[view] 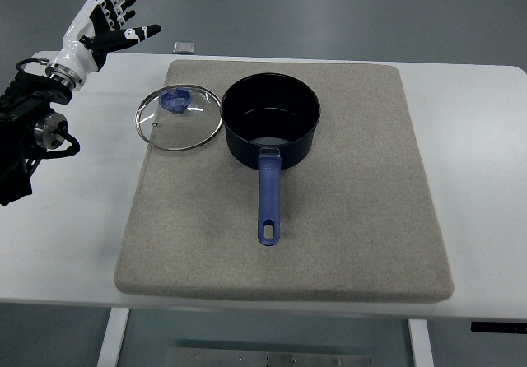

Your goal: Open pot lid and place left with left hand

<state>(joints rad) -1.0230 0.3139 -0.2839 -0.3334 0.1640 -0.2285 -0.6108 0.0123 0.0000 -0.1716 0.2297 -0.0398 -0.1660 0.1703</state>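
On the grey mat [329, 243] covering the white counter [66, 252], the blue pot [270, 120] stands uncovered, its handle pointing toward the near edge. Its glass lid [179, 118] lies flat just left of it. Farther back, the left hand [105, 17] hovers past the counter's far left corner, fingers [123, 1] spread and empty.

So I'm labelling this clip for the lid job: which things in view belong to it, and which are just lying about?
Part of the job:
- glass lid, lying on the mat left of the pot
- blue pot, uncovered
- left hand, fingers spread, holding nothing

Just there:
- grey mat
- white table
- small dark object beyond the mat
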